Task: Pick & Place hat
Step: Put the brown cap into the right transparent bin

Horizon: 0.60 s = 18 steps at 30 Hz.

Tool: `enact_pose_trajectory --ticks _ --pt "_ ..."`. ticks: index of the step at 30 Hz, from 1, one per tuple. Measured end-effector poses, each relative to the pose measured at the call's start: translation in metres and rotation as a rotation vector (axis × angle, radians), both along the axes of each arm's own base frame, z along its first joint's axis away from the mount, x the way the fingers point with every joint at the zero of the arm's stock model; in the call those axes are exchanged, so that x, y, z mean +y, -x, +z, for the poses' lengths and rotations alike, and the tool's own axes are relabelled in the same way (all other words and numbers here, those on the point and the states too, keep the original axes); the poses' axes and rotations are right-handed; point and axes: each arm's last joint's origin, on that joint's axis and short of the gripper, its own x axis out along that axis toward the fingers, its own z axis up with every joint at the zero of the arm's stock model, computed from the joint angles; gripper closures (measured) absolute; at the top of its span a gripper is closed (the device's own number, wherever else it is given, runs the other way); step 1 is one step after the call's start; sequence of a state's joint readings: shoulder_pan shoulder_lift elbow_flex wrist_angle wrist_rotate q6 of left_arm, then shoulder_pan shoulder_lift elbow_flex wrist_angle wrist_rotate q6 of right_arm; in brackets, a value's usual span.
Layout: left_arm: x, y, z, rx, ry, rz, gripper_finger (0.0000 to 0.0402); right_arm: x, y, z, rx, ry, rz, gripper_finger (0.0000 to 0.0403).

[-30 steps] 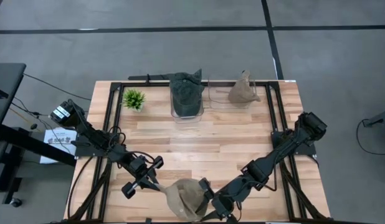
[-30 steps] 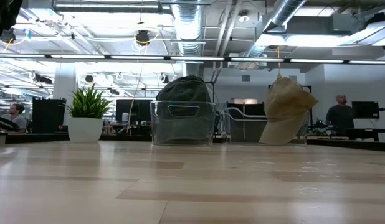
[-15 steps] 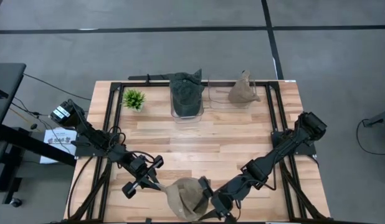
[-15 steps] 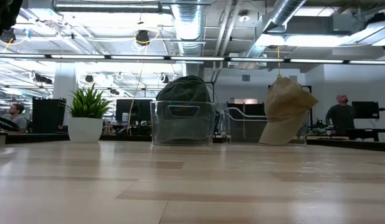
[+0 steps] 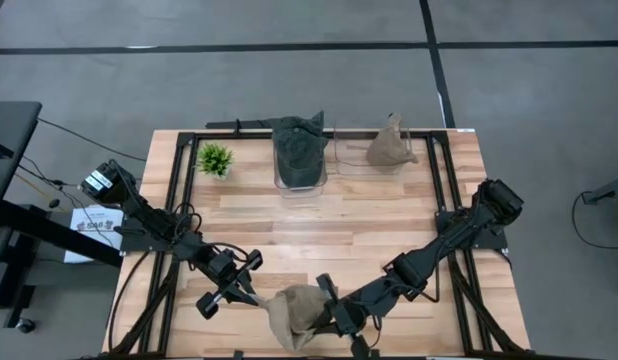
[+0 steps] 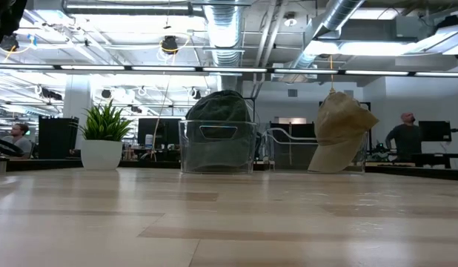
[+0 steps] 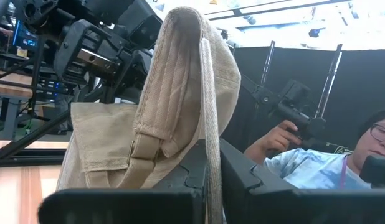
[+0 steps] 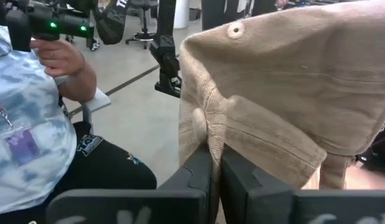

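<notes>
A tan hat (image 5: 294, 315) is held up between my two grippers over the table's near edge, crumpled, with its crown toward the right arm. My left gripper (image 5: 261, 303) is shut on its left side and my right gripper (image 5: 327, 312) is shut on its right side. The left wrist view shows the hat's (image 7: 174, 93) stitched rim and back strap. The right wrist view shows the crown (image 8: 292, 93) with an eyelet. The low view shows neither the hat nor the grippers. My left gripper pinches the hat's stitched rim edge (image 7: 209, 152) between its two fingers, close to the back strap (image 7: 142, 146). The fingers come about level from the table's left. The hat stands up from the fingers, clear of the table. My right gripper pinches a bunched fold of the crown cloth (image 8: 212, 148) between its two fingers, just below the round top button (image 8: 196, 126). The fingers come nearly level from the table's right. The crown spreads above and beside the fingers, off the table.
At the table's far side a dark green hat (image 5: 299, 150) sits in a clear bin (image 6: 218, 148). Another tan hat (image 5: 389, 148) rests in a second clear bin beside it. A small potted plant (image 5: 215, 158) stands far left. A seated person (image 8: 30, 124) is beyond the near edge.
My right gripper has moved a little toward the table's left onto the hat and has shut on its crown. The hat has been squeezed narrower between the two grippers. My left gripper has kept still, shut on the rim.
</notes>
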State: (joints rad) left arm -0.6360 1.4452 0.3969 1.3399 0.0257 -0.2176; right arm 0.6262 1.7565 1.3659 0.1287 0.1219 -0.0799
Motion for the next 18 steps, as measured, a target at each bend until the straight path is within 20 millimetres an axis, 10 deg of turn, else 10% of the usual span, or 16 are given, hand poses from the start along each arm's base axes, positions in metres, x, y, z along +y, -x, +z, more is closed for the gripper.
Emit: enact_pose_trajectory --ticks 18 --pt "0.0001 0.0001 0.0002 -0.019 -0.021 0.008 0.0302 0.0009 0.0006 -0.0001 0.004 -0.004 0.015 0.0401"
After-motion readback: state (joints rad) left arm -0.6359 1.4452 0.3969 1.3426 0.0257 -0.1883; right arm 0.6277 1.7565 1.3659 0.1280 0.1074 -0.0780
